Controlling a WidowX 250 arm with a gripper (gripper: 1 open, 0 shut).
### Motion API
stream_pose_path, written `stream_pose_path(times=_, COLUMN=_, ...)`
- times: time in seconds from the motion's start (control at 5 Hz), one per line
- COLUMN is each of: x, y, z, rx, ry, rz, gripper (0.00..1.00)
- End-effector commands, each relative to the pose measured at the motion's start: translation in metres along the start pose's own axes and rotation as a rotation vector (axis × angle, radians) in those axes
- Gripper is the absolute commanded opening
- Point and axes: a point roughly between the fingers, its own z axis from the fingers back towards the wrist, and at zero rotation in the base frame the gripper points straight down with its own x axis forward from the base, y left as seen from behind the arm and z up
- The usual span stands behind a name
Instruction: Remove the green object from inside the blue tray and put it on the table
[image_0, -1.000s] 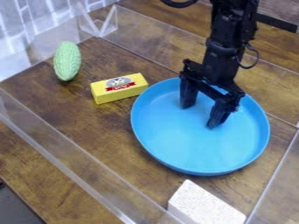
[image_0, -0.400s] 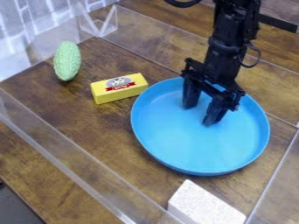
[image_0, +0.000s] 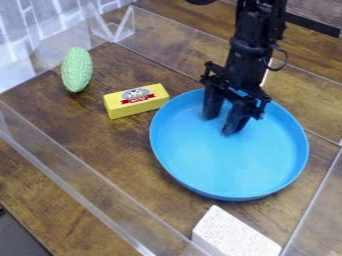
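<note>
Green bumpy-skinned oblong vegetable (image_0: 78, 69) lies on the dark brown wooden plank table (image_0: 80, 150), well left of the round bright blue plastic tray (image_0: 227, 155) and beyond the yellow rectangular block (image_0: 136, 101). Since a second ago the black gripper (image_0: 235, 120) has kept its fingers open, empty, over the tray's far side, well apart from the vegetable.

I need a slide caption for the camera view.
End effector over empty blue tray; green gourd lies on the table.
</note>
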Motion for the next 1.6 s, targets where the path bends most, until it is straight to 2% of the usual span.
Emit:
stream_pose_path(times=0.0, x=0.009, y=-0.005, z=-0.002, rx=0.005, ry=0.013, rz=-0.004, gripper=0.00)
stream_pose_path(times=0.2, x=0.007, y=-0.008, z=0.013, rx=0.024, ry=0.000, rz=0.020, gripper=0.00)
stream_pose_path(times=0.6, x=-0.004, y=-0.012, z=0.049, rx=0.056, ry=-0.030, rz=0.146, gripper=0.00)
stream_pose_path(times=0.8, x=0.002, y=-0.013, z=0.062, rx=0.073, ry=-0.046, rz=0.166, gripper=0.00)
stream_pose_path(times=1.0, x=0.006, y=-0.011, z=0.084, rx=0.090, ry=-0.063, rz=0.207, gripper=0.00)
stream_pose_path(times=1.2, x=0.004, y=-0.013, z=0.092, rx=0.106, ry=-0.090, rz=0.238, gripper=0.00)
stream_pose_path(times=1.4, x=0.006, y=-0.017, z=0.086, rx=0.112, ry=-0.109, rz=0.239, gripper=0.00)
